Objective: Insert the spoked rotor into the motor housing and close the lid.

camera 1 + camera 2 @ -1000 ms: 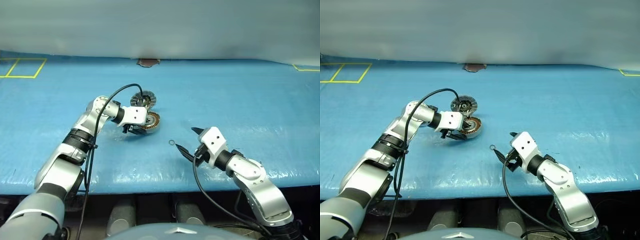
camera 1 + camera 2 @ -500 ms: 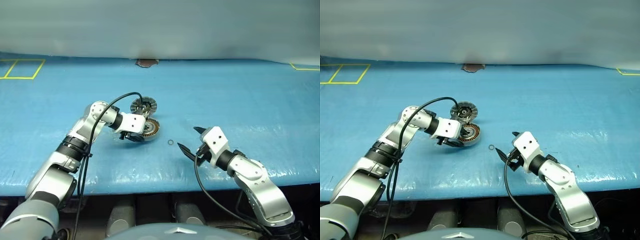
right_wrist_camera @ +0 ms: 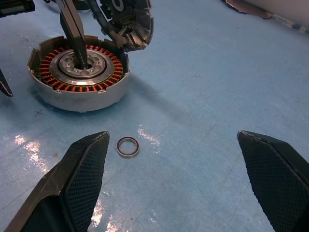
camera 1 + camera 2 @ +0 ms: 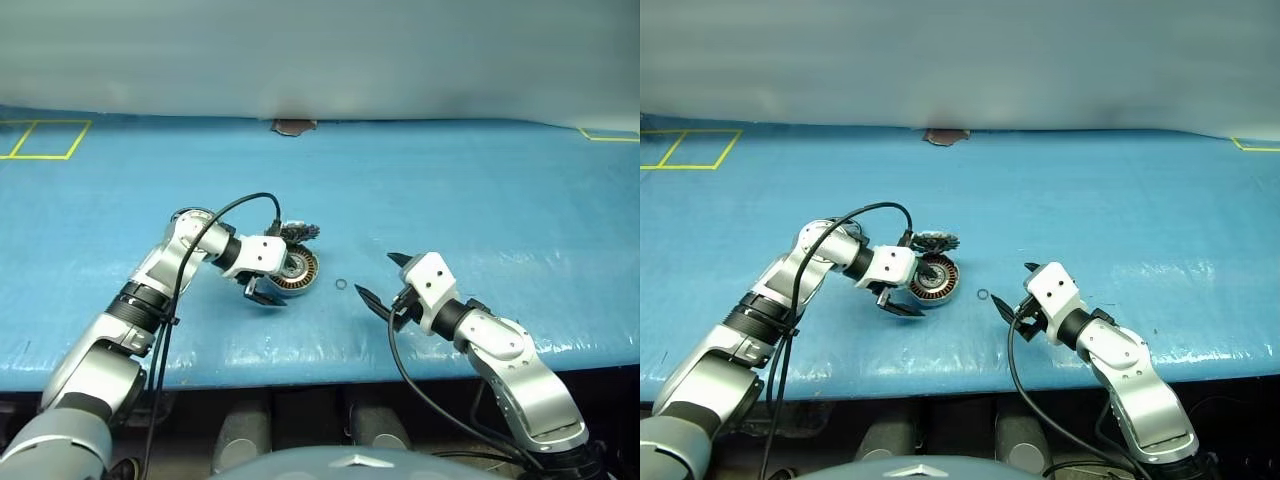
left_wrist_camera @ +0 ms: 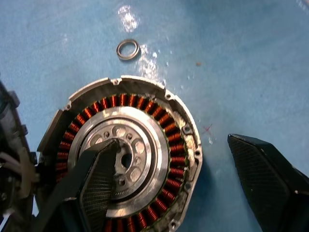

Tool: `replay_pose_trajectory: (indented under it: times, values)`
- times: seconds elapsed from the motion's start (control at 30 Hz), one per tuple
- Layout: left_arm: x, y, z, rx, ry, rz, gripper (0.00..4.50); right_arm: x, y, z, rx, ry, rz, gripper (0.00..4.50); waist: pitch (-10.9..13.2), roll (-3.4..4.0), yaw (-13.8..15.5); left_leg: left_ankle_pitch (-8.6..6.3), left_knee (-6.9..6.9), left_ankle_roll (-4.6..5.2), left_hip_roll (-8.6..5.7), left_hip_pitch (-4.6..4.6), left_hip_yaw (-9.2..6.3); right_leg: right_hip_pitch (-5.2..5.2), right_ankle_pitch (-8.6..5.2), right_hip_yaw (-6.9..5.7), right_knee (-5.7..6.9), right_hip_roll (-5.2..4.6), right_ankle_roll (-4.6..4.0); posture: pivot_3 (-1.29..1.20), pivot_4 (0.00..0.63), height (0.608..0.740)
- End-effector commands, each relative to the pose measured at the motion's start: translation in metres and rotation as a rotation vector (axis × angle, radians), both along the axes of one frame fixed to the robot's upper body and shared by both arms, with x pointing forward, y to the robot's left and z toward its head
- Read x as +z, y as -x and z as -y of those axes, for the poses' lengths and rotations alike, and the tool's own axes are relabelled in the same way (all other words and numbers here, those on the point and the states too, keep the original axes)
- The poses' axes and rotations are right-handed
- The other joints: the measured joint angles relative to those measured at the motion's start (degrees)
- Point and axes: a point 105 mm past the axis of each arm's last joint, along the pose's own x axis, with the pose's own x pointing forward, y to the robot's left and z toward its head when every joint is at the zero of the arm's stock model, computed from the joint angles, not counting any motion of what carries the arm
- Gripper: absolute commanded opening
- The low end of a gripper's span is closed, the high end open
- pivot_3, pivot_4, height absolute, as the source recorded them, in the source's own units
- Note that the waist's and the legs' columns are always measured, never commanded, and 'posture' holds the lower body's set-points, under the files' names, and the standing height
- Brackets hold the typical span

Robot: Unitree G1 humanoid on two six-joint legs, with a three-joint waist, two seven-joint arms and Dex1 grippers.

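My left gripper (image 5: 183,188) straddles the motor housing (image 4: 296,272) on the blue table (image 4: 480,200), fingers spread, the lid (image 3: 130,21) tilted up; a small ring (image 3: 127,146) lies before my right gripper (image 3: 178,186), released.

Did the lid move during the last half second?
Yes. Against the small ring, which stayed put, the lid has swung up from flat and come nearer, now standing tilted behind the motor housing.

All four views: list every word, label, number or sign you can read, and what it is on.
None: no readable text on the housing, lid, ring, either gripper or the blue table.
The yellow tape outlines on the table are plain lines, not writing.
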Motion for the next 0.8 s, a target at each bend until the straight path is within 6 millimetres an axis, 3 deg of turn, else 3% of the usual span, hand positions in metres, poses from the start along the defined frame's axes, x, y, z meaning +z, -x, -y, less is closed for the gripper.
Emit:
replay_pose_trajectory:
  times: [0.03, 0.27, 0.43, 0.6, 0.8]
  values:
    - [0.028, 0.006, 0.002, -0.007, 0.118, -0.021, 4.01, 0.009, -0.002, 0.000, 0.001, -0.038, 0.037, 4.50, 0.00, 0.00, 0.01, 0.00, 0.00, 0.00, 0.00, -0.02, -0.01, -0.01, 0.00, 0.00, 0.00, 0.00, 0.00, 0.00, 0.150, 0.740]
    - [0.033, 0.020, -0.017, 0.025, 0.132, -0.071, 4.01, 0.002, -0.002, -0.003, 0.015, -0.079, 0.004, 4.50, 0.00, 0.01, -0.09, 0.00, -0.01, 0.00, 0.03, 0.06, 0.03, 0.02, 0.00, 0.01, 0.01, 0.01, 0.00, 0.00, 0.150, 0.740]
    - [0.047, 0.035, -0.025, 0.065, 0.244, -0.151, 4.01, -0.004, -0.004, -0.009, 0.023, -0.121, -0.024, 4.50, 0.01, 0.01, -0.04, 0.00, 0.00, 0.00, 0.05, 0.04, 0.04, 0.01, -0.01, 0.01, 0.00, -0.01, -0.01, 0.00, 0.150, 0.740]
    - [0.045, 0.031, -0.047, 0.234, 0.297, -0.133, 4.01, -0.010, -0.008, -0.017, 0.033, -0.133, -0.040, 4.50, 0.01, 0.02, -0.11, -0.01, -0.04, 0.00, 0.08, 0.07, 0.06, -0.02, -0.01, 0.00, 0.00, 0.00, -0.02, 0.00, 0.150, 0.740]
    - [0.036, 0.031, -0.061, 0.406, 0.440, -0.140, 4.01, -0.022, -0.013, -0.027, 0.040, -0.129, -0.080, 4.50, 0.01, 0.02, -0.01, -0.01, -0.07, -0.01, 0.12, 0.10, 0.11, -0.03, -0.01, 0.00, -0.02, -0.02, -0.02, 0.00, 0.150, 0.740]
